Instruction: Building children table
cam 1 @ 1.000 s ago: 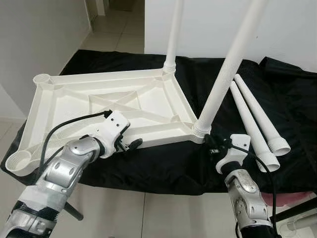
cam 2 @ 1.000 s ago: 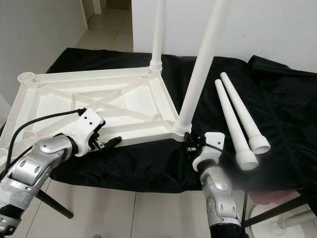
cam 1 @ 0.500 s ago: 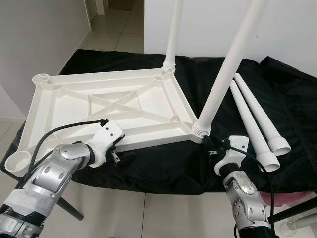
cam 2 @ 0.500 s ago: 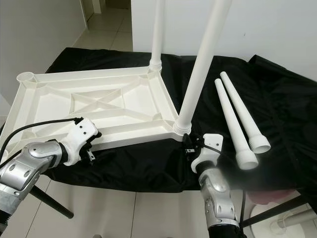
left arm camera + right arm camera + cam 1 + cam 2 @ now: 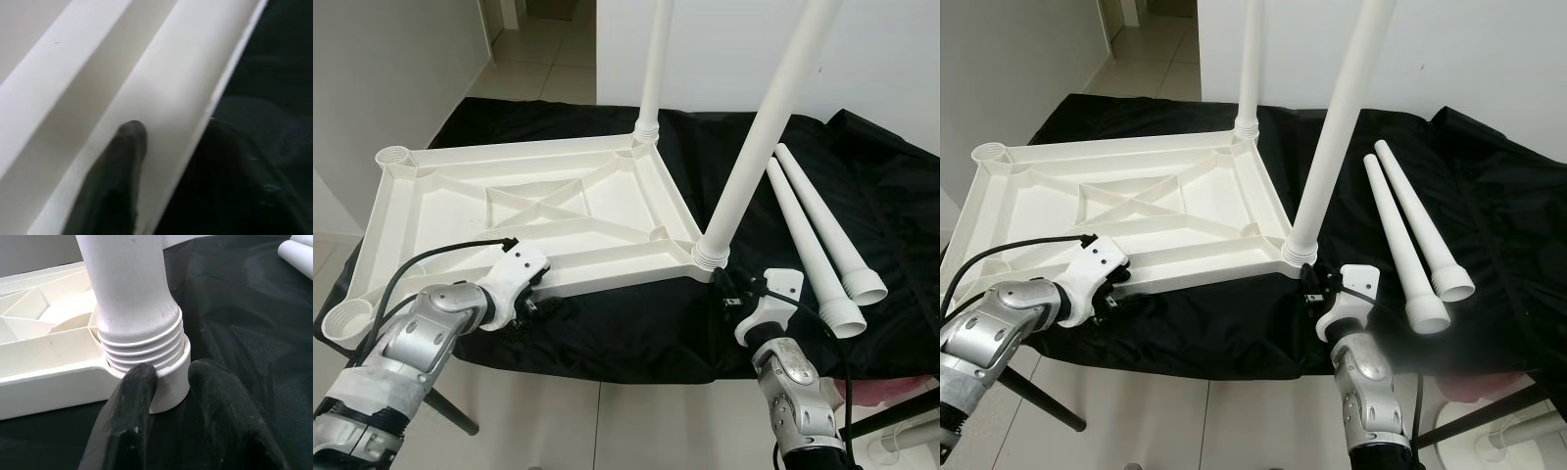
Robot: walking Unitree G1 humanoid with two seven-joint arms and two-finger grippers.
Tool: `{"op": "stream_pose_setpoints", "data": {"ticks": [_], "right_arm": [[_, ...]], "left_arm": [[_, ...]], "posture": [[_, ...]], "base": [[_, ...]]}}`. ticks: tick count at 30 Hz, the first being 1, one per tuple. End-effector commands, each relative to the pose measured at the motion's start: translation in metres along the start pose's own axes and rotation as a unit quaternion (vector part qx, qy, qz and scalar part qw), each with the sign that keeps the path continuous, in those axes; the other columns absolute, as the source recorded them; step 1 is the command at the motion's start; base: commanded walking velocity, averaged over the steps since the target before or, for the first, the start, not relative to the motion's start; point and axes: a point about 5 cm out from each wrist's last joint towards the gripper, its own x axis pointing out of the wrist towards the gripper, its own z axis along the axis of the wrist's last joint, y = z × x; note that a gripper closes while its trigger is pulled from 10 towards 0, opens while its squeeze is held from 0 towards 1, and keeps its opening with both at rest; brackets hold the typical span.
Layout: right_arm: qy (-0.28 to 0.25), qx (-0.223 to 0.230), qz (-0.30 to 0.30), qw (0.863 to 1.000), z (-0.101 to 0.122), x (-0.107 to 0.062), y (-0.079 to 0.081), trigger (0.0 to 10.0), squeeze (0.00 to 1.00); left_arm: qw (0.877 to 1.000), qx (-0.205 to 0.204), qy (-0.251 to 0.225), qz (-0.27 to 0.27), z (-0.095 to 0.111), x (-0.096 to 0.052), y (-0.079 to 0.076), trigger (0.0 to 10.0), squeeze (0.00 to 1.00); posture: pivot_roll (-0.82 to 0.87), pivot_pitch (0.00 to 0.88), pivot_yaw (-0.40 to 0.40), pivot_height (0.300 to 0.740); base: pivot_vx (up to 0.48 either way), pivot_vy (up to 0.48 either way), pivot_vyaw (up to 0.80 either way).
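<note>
1. Left eye view: the white ribbed plastic tabletop [image 5: 538, 211] lies upside down on a black cloth [image 5: 636, 323]. Two white plastic legs are screwed in upright, at its far corner [image 5: 654, 69] and near right corner [image 5: 759, 137]. Two loose tapered white legs [image 5: 818, 245] lie on the cloth to the right.
2. Right eye view: my left gripper [image 5: 1111, 299] sits at the tabletop's near edge; my right gripper [image 5: 1317, 289] sits just by the near leg's socket.
3. Left wrist view: my two black fingers straddle the white rim; I cannot tell how wide I am.
4. Right wrist view: my two fingers [image 5: 132, 406] stand narrowly apart, tips against the threaded socket collar [image 5: 146, 357], gripping nothing.
</note>
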Motion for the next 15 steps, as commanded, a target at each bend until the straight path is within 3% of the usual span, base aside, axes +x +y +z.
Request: {"op": "stream_pose_setpoints", "data": {"ticks": [1, 10, 13, 15], "right_arm": [[0.016, 0.003, -0.005, 1.0, -0.008, -0.001, 0.0, 10.0, 0.0], [0.014, 0.006, -0.007, 1.0, -0.008, 0.001, 0.002, 10.0, 0.0], [0.013, 0.007, -0.007, 1.0, -0.008, 0.002, 0.003, 10.0, 0.0], [0.012, 0.007, -0.008, 1.0, -0.008, 0.004, 0.003, 10.0, 0.0]], "left_arm": [[0.999, -0.005, 0.004, 0.049, -0.001, 0.0, 0.007, 0.0, 0.0], [0.999, 0.008, -0.011, 0.035, 0.012, 0.01, -0.001, 0.0, 0.0], [0.999, 0.018, -0.015, 0.025, 0.016, 0.016, -0.005, 0.0, 0.0], [0.999, 0.042, -0.026, 0.006, 0.027, 0.027, -0.016, 0.0, 0.0]], "posture": [[0.02, 0.084, 0.006, 0.74], [0.02, 0.088, 0.008, 0.74], [0.01, 0.085, 0.013, 0.74], [0.01, 0.083, 0.015, 0.74]], "base": [[0.0, 0.0, 0.0], [0.0, 0.0, 0.0], [0.0, 0.0, 0.0], [0.0, 0.0, 0.0]]}}
